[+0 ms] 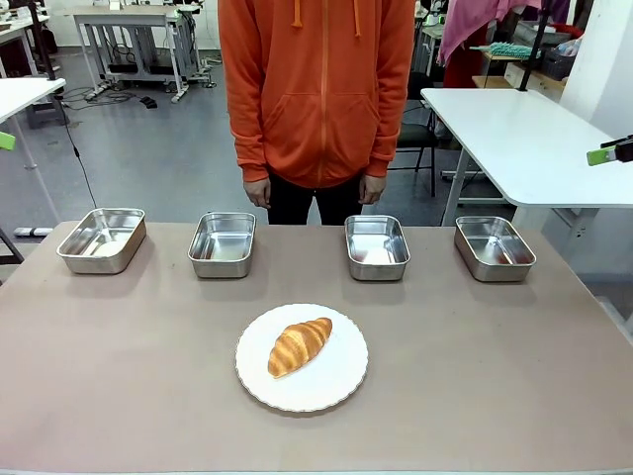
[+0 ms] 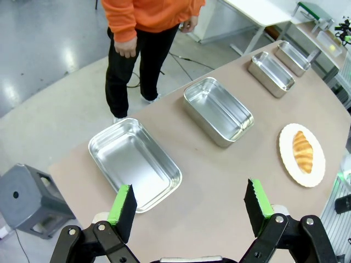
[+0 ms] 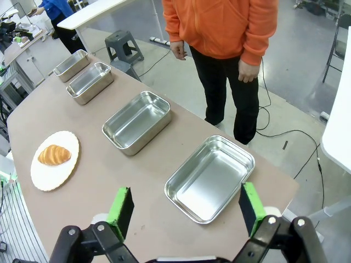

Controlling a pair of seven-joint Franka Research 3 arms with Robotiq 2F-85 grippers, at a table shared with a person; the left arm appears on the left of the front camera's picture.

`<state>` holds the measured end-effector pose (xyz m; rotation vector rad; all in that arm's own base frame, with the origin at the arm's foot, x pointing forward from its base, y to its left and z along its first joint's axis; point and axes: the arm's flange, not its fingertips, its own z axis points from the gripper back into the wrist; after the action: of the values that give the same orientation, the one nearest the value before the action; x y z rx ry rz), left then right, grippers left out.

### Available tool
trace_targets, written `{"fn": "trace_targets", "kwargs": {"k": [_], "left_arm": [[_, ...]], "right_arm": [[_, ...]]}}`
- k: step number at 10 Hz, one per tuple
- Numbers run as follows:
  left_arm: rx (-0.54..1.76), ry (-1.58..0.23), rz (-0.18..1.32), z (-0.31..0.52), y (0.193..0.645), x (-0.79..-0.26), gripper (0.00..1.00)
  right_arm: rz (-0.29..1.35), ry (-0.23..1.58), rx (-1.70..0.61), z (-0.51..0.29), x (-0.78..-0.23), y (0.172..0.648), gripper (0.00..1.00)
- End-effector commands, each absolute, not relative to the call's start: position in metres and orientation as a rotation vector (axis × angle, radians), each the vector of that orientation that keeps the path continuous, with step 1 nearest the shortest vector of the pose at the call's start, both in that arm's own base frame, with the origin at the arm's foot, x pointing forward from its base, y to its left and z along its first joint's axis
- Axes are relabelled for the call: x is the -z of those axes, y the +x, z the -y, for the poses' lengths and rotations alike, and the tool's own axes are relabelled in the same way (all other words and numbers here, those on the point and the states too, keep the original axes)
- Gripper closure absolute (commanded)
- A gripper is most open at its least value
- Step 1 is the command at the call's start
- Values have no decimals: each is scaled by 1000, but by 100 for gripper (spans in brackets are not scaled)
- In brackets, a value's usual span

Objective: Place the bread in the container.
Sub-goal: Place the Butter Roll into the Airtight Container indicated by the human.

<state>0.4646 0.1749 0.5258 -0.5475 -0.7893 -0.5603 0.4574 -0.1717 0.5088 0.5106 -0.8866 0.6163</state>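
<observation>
The bread point(image 1: 299, 345) is a golden-brown croissant lying on a round white plate point(image 1: 336, 386) at the table's front centre. Several identical steel pans stand in a row behind it; I cannot tell which is the container. All of them look bare inside. My left gripper point(image 2: 189, 189) hangs open above the table's left end, near the end pan point(image 2: 134, 156), with the bread point(image 2: 303, 152) far off. My right gripper point(image 3: 185, 190) hangs open high above the table's right end, with the bread point(image 3: 54, 155) far off. Nothing is between either pair of fingers.
A person in an orange hoodie point(image 1: 316, 89) stands at the table's far edge behind the middle pans, hands hanging down. A grey stool point(image 2: 24, 194) stands on the floor off the left end. A white table point(image 1: 524, 139) stands beyond the right end.
</observation>
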Motion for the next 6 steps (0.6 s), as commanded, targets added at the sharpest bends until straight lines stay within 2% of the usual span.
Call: {"fn": "trace_targets", "kwargs": {"k": [1,6], "left_arm": [[556,-552,795,-175,465,-526,0],[556,-552,795,-175,465,-526,0]], "right_arm": [[891,510,-620,173,-509,457,0],[891,510,-620,173,-509,457,0]]}}
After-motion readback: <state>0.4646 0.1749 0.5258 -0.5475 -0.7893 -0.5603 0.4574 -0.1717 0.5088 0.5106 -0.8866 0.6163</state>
